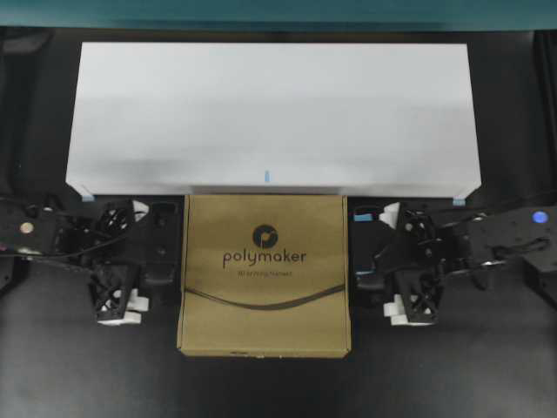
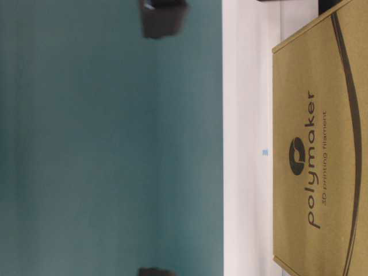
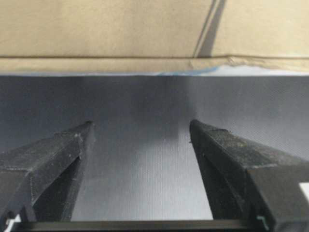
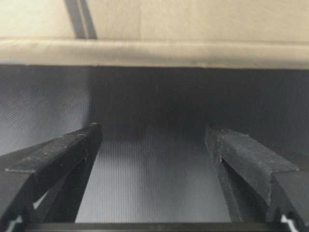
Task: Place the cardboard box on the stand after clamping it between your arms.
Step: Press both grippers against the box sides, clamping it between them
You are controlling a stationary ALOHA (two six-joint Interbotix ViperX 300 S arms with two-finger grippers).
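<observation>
Both hands, left hand and right hand, gape wide, flanking the cardboard box at nine and three o'clock; it looks stiff, light, best squeezed at mid-sides.

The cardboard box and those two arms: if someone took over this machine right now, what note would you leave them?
Left end effector: open, holding nothing, beside the left edge of the cardboard box, a gap of table between them.
Right end effector: open, holding nothing, beside the box's right edge, also not touching.
Box: flat on the dark table, logo side up, its far edge against the front of the white stand.
Stand: nothing lies on the part of its top in view.
Done: arms lined up on both sides of the box.
Left: press in from both sides to clamp the box, lift it, set it on the stand.
</observation>
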